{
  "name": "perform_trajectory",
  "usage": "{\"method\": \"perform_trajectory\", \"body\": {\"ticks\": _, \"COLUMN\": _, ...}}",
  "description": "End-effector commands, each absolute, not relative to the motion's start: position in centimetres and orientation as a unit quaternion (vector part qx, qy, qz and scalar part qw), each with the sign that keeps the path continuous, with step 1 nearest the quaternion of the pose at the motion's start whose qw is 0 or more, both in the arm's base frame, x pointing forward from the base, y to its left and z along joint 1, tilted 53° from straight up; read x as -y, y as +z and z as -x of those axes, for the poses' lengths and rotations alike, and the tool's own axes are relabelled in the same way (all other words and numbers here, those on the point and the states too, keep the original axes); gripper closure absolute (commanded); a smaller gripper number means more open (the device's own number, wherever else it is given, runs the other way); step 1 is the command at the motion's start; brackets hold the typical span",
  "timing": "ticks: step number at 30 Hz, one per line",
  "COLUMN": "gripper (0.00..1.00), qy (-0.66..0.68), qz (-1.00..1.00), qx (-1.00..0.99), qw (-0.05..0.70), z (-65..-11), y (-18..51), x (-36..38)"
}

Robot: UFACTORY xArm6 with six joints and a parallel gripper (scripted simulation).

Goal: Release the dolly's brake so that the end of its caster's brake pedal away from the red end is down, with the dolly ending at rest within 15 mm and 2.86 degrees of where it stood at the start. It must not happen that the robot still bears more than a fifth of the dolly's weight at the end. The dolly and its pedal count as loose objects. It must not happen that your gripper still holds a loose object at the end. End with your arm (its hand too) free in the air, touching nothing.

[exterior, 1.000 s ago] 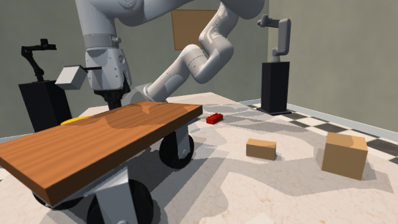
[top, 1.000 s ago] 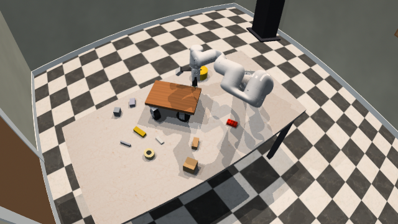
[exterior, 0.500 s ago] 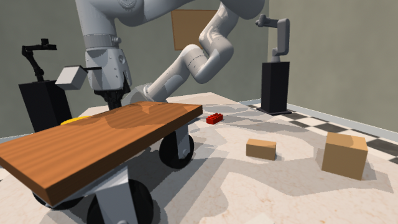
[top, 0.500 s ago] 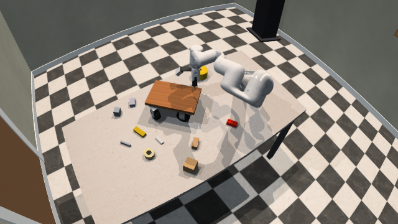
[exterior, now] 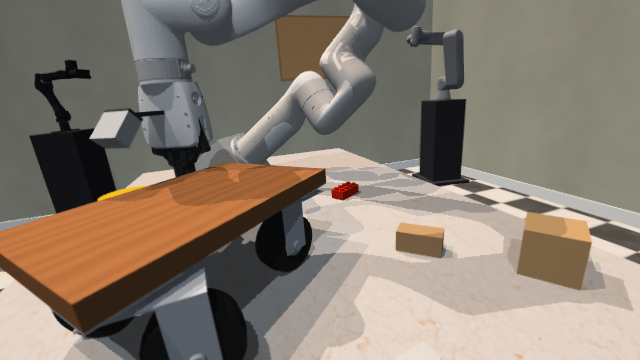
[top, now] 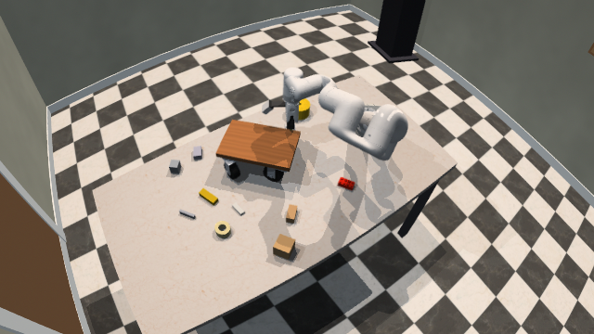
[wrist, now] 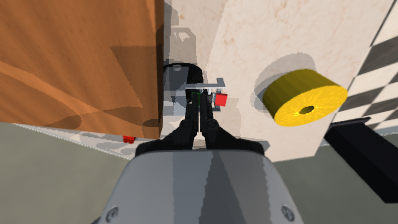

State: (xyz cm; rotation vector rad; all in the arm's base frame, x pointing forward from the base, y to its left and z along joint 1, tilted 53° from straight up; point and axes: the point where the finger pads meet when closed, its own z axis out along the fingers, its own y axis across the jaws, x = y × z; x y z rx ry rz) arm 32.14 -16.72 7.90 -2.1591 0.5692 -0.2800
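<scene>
- Dolly (exterior: 150, 225), with its wooden deck on black casters, is seen standing on the marble table (top: 162, 260), its left corner reaching the exterior view's left edge.
- Two tan boxes are seen on the table to the right of it, the larger (exterior: 554, 249) nearer and the smaller (exterior: 420, 239) behind; both are closed, so any contents cannot be made out.
- A red brick (exterior: 345, 190) lies farther back.
- At the dolly's far edge the gripper (wrist: 200, 102) is pointed down with its fingers pressed together and nothing between them.
- Its tips are met at the grey brake pedal (wrist: 204, 86), just beside the pedal's red end (wrist: 221, 100); contact cannot be judged.
- A yellow ring (wrist: 306, 97) lies beyond, apart from the dolly.
</scene>
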Motion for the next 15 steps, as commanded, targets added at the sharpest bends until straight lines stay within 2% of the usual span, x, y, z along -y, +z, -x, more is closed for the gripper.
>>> {"method": "perform_trajectory", "body": {"ticks": 1, "gripper": 1.0, "qy": -0.114, "qz": 0.866, "qx": -0.228, "qw": 0.43, "z": -32.27, "y": 7.82, "x": 16.69}}
{"method": "perform_trajectory", "body": {"ticks": 15, "gripper": 1.0, "qy": -0.114, "qz": 0.866, "qx": -0.228, "qw": 0.43, "z": -32.44, "y": 7.56, "x": 16.39}}
